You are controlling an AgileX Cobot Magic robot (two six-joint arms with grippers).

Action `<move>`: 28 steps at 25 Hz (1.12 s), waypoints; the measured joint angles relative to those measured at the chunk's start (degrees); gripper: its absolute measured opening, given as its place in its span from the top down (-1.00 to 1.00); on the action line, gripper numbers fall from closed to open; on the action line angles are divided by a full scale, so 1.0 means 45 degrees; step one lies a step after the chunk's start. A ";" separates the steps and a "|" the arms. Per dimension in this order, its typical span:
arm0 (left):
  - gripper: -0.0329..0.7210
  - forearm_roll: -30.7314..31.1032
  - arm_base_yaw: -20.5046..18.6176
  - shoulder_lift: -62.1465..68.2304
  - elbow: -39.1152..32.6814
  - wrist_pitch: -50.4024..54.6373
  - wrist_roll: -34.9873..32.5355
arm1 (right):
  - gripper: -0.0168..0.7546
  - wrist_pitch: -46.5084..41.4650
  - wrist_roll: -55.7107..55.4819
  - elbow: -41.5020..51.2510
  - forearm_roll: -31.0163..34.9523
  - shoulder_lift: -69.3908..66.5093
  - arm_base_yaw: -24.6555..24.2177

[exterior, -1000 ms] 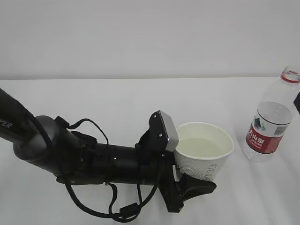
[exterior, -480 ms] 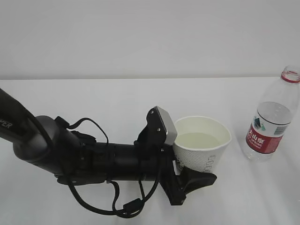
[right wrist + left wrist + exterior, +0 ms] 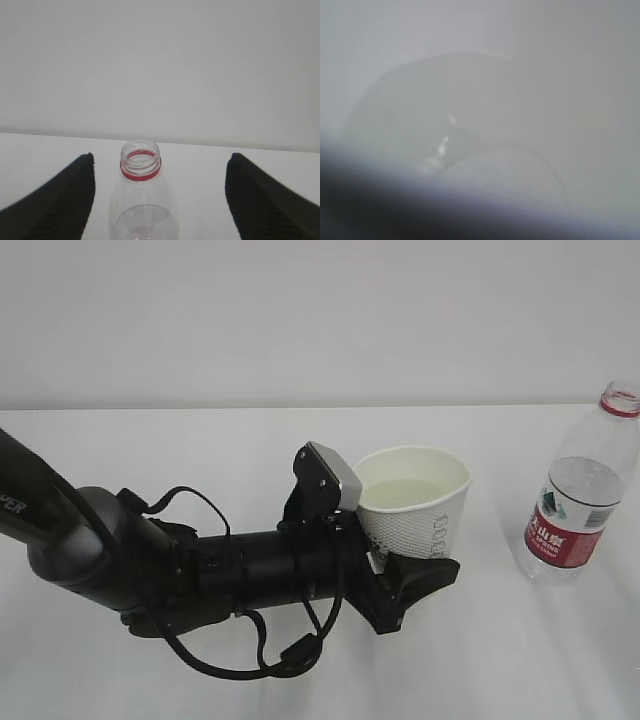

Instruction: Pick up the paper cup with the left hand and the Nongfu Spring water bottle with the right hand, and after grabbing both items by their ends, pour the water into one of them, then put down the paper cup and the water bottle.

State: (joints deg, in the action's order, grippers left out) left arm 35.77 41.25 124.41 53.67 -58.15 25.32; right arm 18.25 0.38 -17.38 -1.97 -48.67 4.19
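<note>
The white paper cup point(image 3: 412, 502) is held above the table, upright, with pale water point(image 3: 404, 492) inside. My left gripper point(image 3: 405, 545) is shut on the cup's lower wall; one black finger point(image 3: 425, 575) shows in front and the other is hidden behind the cup. The left wrist view is a blur of the cup's inside point(image 3: 445, 115). The Nongfu Spring water bottle point(image 3: 575, 500) stands uncapped on the table at the right. In the right wrist view the bottle point(image 3: 141, 200) stands between the wide-apart fingers of my open right gripper point(image 3: 161, 159), touching neither.
The white table point(image 3: 300, 440) runs back to a plain pale wall. My left arm point(image 3: 150, 570), with its looping cables, lies low across the front left of the table.
My left gripper has lifted the cup up and to the left, away from the bottle. The bottle has stayed put.
</note>
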 joint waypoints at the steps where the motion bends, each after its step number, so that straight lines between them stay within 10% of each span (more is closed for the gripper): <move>1: -0.43 -0.0201 0.0000 0.0000 0.0000 -0.0058 0.0000 | -0.62 0.0000 0.0000 0.0000 0.0000 0.0000 0.0000; 16: -0.43 -0.2453 -0.0195 0.0000 0.0000 -0.0080 -0.1184 | -0.59 -0.0046 0.0034 0.0000 0.0135 0.0000 0.0000; 28: -0.43 -0.2800 -0.1970 0.0000 0.0000 -0.0080 -0.1233 | -0.59 -0.0046 0.0066 0.0000 0.0135 0.0000 0.0000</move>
State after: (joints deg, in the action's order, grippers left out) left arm 23.17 32.39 124.41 53.67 -58.51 19.77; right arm 18.05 0.68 -17.38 -1.36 -48.67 4.19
